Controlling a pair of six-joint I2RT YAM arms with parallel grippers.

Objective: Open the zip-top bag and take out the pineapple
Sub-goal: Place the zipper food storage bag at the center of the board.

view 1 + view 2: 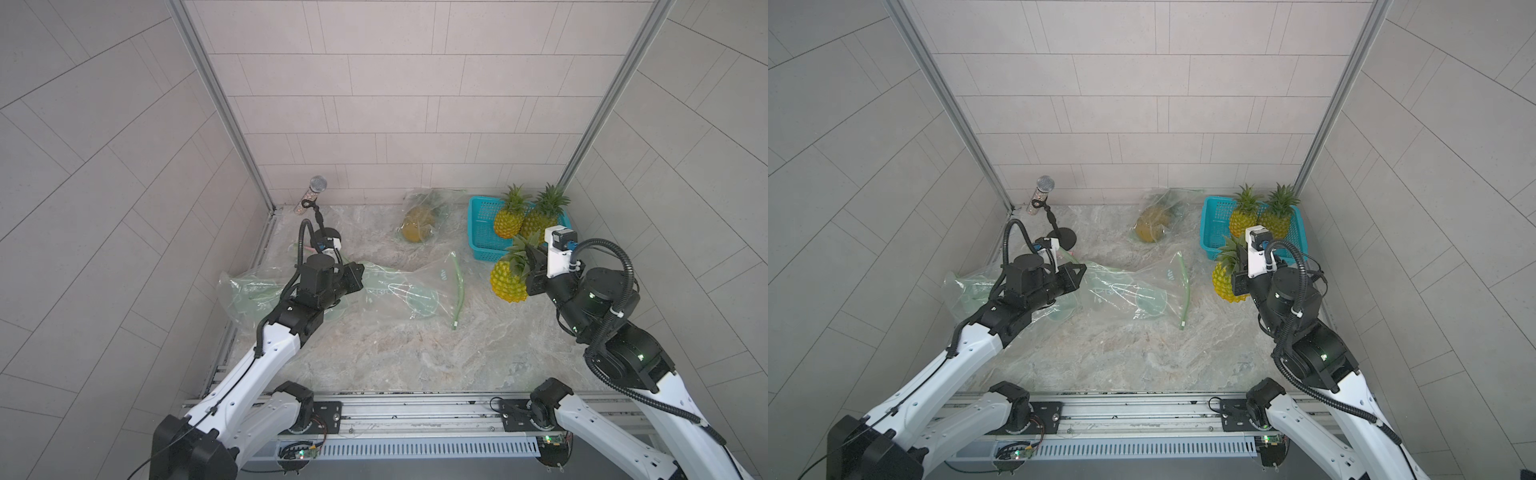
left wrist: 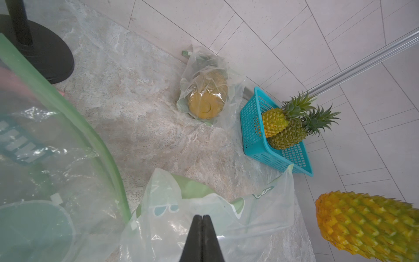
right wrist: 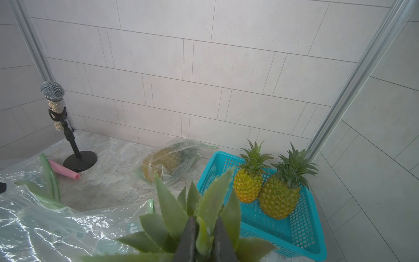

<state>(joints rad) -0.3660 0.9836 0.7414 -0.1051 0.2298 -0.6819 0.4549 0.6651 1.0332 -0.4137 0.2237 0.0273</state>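
Behind the left fingers and a little to the left stands a microphone (image 1: 318, 185) with a silver mesh head and a glittering body, on a thin black stand with a round base. A smooth pink tube (image 3: 64, 169) lies just beside this base. Under the left arm there is a crumpled bag (image 1: 245, 291) of clear shiny film with a green rim.

The left gripper (image 2: 201, 221) has its two black fingers pressed flat together. The wrinkles of the zip-top bag (image 1: 415, 286) run to their tips, so they seem to pinch its film. This bag is thin, transparent and much creased. It spreads from the fingers to the right over the marbled stone table (image 1: 374, 353). Its mouth is on the side away from the fingers, and there the green zip strip (image 1: 458, 291) stands open in a curve. The bag has green panels with white print, but I cannot read the letters.

Beyond the fingers, near the tiled back wall, the far bag (image 1: 419, 220) holds a dull yellow-brown pineapple.

The right gripper (image 3: 204, 226) is clenched on the stiff green crown leaves of the pineapple (image 1: 509, 282). The fruit is outside the zip-top bag, to the right of its mouth and apart from it. Its body is an oval with scaly yellow-orange skin. The long axis is tilted, the crown points up into the fingers and the base points down and toward the front.

Beyond the right fingers lies a teal plastic basket (image 1: 478, 232) with lattice walls. Two pineapples (image 1: 509, 218) lean in it, touching each other, crowns toward the back wall.
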